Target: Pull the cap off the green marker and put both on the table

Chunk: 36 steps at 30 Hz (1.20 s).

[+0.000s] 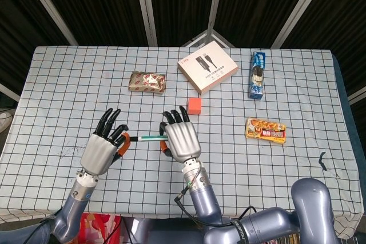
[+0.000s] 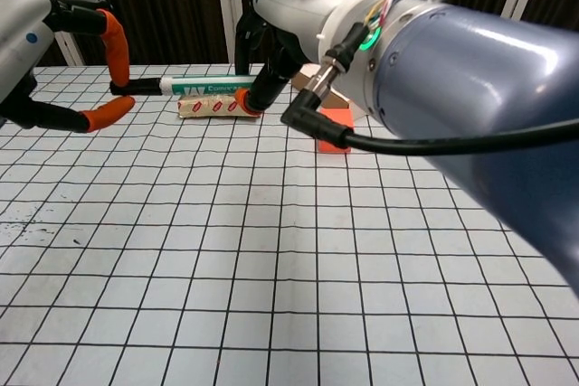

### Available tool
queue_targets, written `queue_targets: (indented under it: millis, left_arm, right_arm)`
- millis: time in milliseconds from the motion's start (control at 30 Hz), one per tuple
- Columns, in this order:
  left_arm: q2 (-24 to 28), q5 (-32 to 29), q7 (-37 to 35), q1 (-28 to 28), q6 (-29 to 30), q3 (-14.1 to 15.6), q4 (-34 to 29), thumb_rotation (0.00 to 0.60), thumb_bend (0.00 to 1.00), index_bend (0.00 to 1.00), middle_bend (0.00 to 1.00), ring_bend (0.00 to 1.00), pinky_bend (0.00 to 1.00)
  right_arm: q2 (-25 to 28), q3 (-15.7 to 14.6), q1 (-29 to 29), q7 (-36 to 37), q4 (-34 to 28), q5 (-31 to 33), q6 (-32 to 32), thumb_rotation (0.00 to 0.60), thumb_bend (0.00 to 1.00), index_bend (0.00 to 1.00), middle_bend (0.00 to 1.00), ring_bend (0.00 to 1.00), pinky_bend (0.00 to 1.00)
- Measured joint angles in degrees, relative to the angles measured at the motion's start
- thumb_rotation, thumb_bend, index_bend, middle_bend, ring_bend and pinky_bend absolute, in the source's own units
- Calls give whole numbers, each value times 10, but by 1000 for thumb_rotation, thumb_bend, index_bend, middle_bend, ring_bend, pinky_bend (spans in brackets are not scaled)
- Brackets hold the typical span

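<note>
The green marker [image 1: 146, 138] is held level above the checked table [image 1: 57, 84], between my two hands. Its white barrel with green print [image 2: 208, 86] shows clearly in the chest view. My left hand [image 1: 104, 146] pinches the marker's dark left end [image 2: 136, 88] between orange-tipped fingers [image 2: 115, 38]. My right hand [image 1: 181, 136] grips the right end, and its fingers [image 2: 258, 88] hide that tip. The marker looks to be in one piece; which end carries the cap I cannot tell.
A foil snack packet [image 1: 147, 82] lies behind the hands, a small red cube [image 1: 195, 105] just beyond my right hand. Further back are a white cable box [image 1: 207, 67] and a blue packet [image 1: 258, 75]. An orange snack packet [image 1: 265, 130] lies to the right.
</note>
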Motion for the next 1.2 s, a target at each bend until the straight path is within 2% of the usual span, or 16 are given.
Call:
queue_targets:
  millis: [633, 1200]
  left_arm:
    - [0, -3, -10, -1, 8, 0, 7, 600, 394, 611, 439, 69, 95]
    - [0, -8, -13, -6, 4, -2, 5, 600, 394, 534, 435, 69, 95]
  right_arm:
    - [-1, -1, 1, -3, 4, 3, 1, 600, 558, 780, 221, 151, 57]
    - [0, -3, -1, -2, 6, 5, -1, 600, 562, 781, 223, 151, 57]
